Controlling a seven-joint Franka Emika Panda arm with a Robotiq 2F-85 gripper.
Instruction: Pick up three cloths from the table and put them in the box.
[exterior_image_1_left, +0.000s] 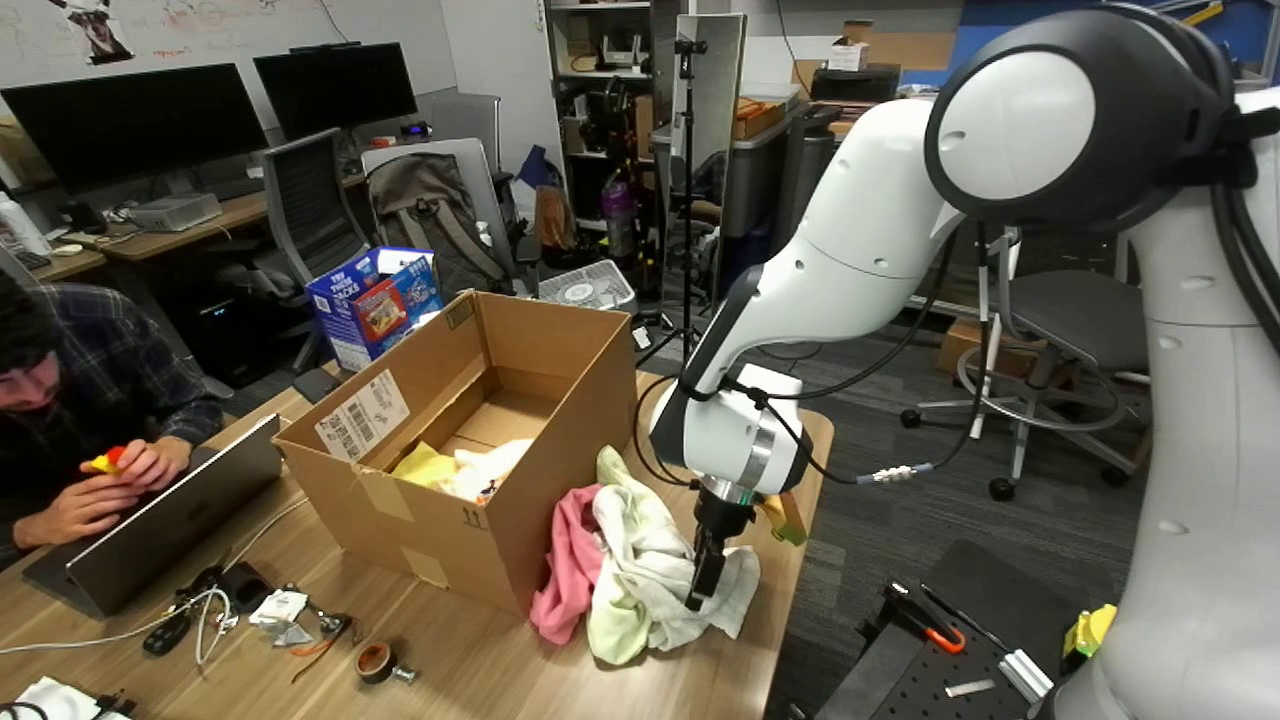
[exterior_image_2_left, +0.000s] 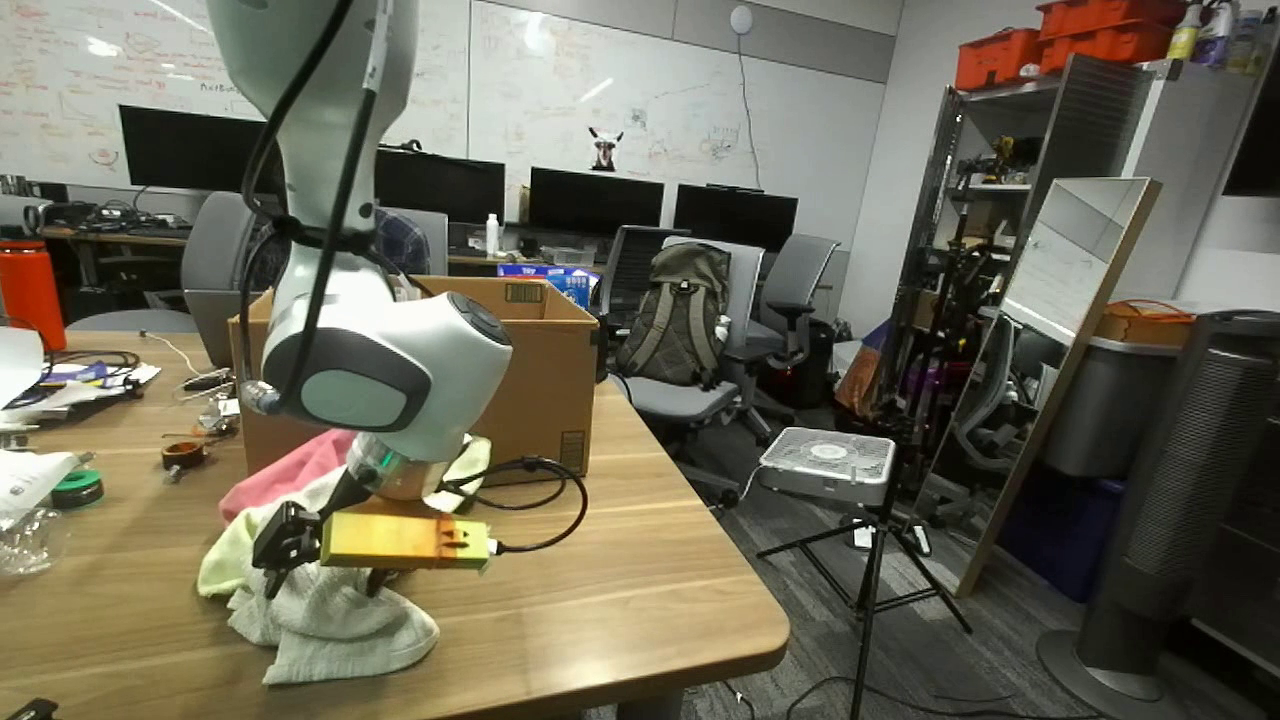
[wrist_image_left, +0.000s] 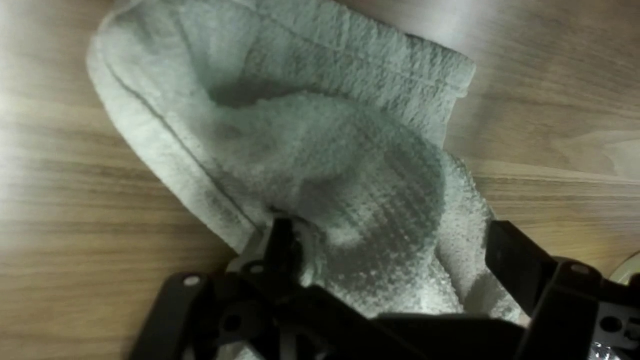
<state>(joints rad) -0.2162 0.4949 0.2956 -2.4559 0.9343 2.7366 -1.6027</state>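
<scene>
Against an outer wall of the cardboard box (exterior_image_1_left: 408, 528), on the table (exterior_image_2_left: 640, 585): one pink cloth (exterior_image_1_left: 568, 572), crumpled.

Farther out from the box, touching the pink cloth: one pale yellow-green cloth (exterior_image_1_left: 615, 622), heaped together with greyish-white fabric (exterior_image_2_left: 335, 635); cannot tell whether these are one piece or two.

Outside the box, down at that heap: one black gripper (wrist_image_left: 392, 235), its fingers (wrist_image_left: 281, 245) well apart, greyish-white fabric lying between them, one fingertip apparently at a fold.

Inside the box, toward its taped wall: one yellow cloth (exterior_image_1_left: 424, 466); just beside it, one cream-white cloth (exterior_image_1_left: 492, 464), partly hidden by the box wall.

Near the box, on the same table: one brown roll (exterior_image_1_left: 375, 662); one laptop (exterior_image_1_left: 190, 515).

Beyond the box in both exterior views: one blue printed carton (exterior_image_1_left: 372, 308).
</scene>
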